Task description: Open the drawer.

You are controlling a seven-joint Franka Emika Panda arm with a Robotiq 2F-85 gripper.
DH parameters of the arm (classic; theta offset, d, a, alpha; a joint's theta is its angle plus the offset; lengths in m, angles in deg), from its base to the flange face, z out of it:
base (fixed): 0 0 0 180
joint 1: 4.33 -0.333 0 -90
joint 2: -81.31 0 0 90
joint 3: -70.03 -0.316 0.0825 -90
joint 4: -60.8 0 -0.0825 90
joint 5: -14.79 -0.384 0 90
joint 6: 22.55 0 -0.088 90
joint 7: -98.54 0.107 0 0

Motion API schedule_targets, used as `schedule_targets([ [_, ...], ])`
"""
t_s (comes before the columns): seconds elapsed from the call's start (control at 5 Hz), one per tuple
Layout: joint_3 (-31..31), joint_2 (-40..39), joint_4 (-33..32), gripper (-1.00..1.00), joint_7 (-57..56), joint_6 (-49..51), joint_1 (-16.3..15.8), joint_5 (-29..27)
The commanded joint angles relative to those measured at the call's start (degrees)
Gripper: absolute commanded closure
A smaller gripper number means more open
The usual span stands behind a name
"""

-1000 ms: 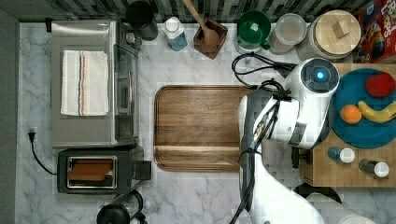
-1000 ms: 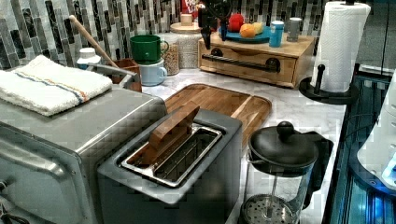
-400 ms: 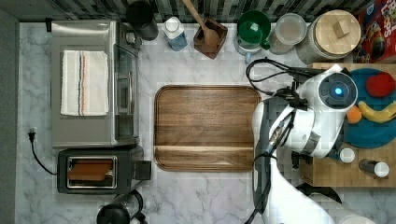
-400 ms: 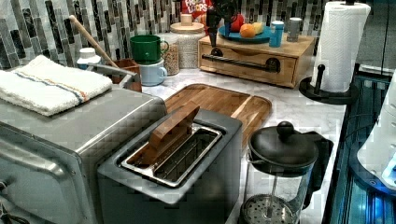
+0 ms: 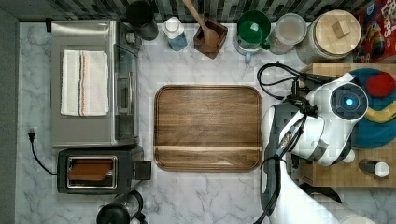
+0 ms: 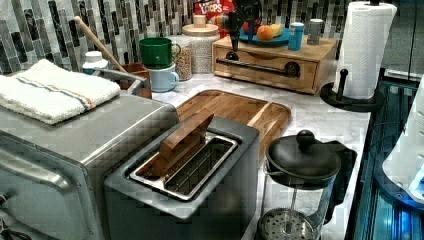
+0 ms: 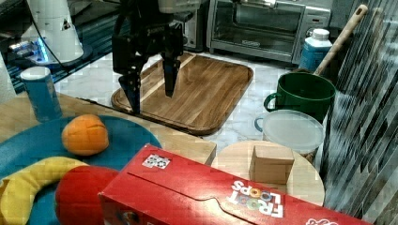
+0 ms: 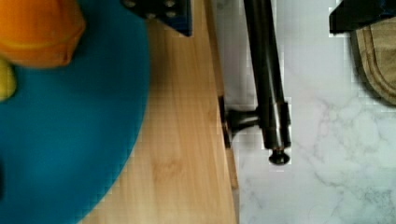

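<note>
Fingers point(image 7: 170, 75) of the gripper point(image 7: 151, 91) hang spread apart in the right view, pointing down with nothing between them, over the far edge of the butcher-block cabinet point(image 7: 187, 143) and the marble counter point(image 7: 89, 79). In the wrist view the two dark fingertips sit on either side of the black bar handle point(image 8: 267, 79), one over the cabinet top and one over the counter, so the jaws straddle the handle from above without touching it.

In the left view the drawer point(image 6: 270, 70) is at the far end of the counter, its light wooden front flush with the cabinet and the handle running across it. The gripper point(image 6: 239, 25) hangs above the left end of that handle in the left view. On top of the cabinet a blue plate point(image 7: 37, 140) carries an orange point(image 7: 85, 134), a banana point(image 7: 21, 185) and a red fruit point(image 7: 80, 190), with a blue cup point(image 7: 41, 93) just beside the plate. A red cereal box point(image 7: 220, 199) is at the near edge of the right view.

In the top view the white arm point(image 5: 327, 126) reaches over the cabinet at the top view's right, and the dark wooden tray point(image 5: 208, 128) lies on the counter just left of it, between the cabinet and the toaster oven point(image 5: 93, 84).
</note>
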Motion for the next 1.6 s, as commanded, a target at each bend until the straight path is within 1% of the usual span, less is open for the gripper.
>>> schedule_targets([
  [0.2,-2.1,7.0,-7.0,-1.00,5.7,0.3,-3.9,0.1],
  [0.4,-2.0,6.1,-7.4,-1.00,6.5,-2.4,-3.8,1.9],
  [0.6,-2.4,3.2,-6.7,-1.00,2.8,-7.5,-2.0,0.2],
  [0.8,-2.3,1.5,-6.4,-1.00,3.3,-10.3,-1.6,1.3],
  [1.0,-2.0,1.1,-7.7,-1.00,6.0,-12.3,-2.2,2.3],
  [1.4,-0.5,-0.9,-10.7,-1.00,15.2,-17.5,-5.0,5.7],
  [1.6,0.8,-0.6,-10.9,-1.00,15.6,-16.2,-6.4,6.9],
])
